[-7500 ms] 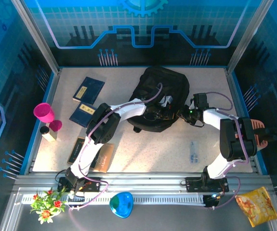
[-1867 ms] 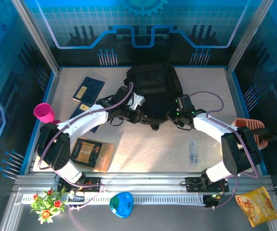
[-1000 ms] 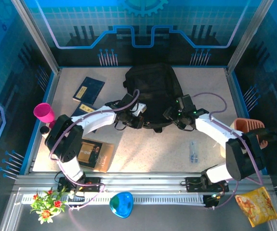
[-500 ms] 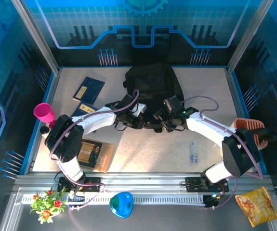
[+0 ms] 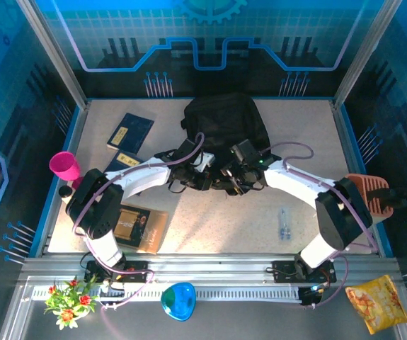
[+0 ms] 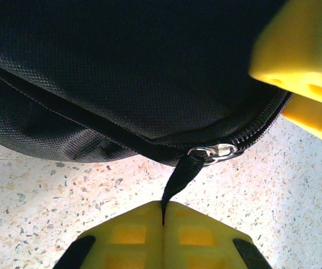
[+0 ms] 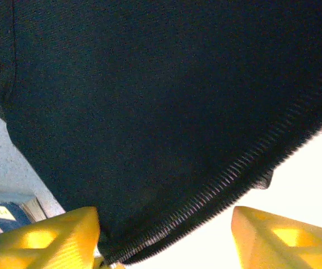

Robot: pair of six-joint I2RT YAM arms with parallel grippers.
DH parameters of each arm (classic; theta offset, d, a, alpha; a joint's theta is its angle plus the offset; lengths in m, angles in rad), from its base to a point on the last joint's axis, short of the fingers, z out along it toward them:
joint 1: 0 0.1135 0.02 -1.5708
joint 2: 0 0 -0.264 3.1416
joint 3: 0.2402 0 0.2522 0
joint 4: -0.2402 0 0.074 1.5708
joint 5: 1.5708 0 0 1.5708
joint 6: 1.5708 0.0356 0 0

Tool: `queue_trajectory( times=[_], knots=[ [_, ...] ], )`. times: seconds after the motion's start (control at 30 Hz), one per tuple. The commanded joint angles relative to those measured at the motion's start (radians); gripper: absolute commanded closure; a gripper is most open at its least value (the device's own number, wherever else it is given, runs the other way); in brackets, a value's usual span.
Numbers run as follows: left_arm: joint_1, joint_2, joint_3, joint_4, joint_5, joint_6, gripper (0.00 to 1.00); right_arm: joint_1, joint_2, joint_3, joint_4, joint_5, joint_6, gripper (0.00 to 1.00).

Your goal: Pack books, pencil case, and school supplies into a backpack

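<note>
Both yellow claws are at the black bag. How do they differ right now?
The left gripper is shut, pinching the zipper pull; the right gripper is open, jaws wide apart. The left grips only that thin strap, while the right straddles the zippered edge of the backpack. Both sit at the backpack's near edge.

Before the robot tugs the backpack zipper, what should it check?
1. Left gripper shut on the zipper pull: ok.
2. Right gripper holding the backpack steady: not ok, jaws open around its zippered edge.
3. Slider free to travel: cannot tell; a right gripper finger sits close beside it.
4. Opening big enough for books: cannot tell.
5. Books ready on the table: ok, lying flat left of the backpack.
</note>
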Motion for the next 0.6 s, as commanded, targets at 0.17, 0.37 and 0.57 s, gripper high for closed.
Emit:
queue_trajectory(
  times=[0.17, 0.37, 0.57],
  knots=[
    [-0.001, -0.024, -0.019, -0.006, 0.005, -0.025, 1.0, 0.004, 0.077, 0.053, 0.027, -0.02, -0.012, 0.58],
    [0.001, -0.051, -0.044, -0.001, -0.053, -0.043, 1.0, -0.001, 0.036, 0.006, 0.042, 0.005, -0.018, 0.81],
    [0.024, -0.074, -0.095, 0.017, -0.131, -0.08, 1.0, -0.021, -0.031, -0.051, 0.054, 0.054, -0.024, 0.95]
  ],
)
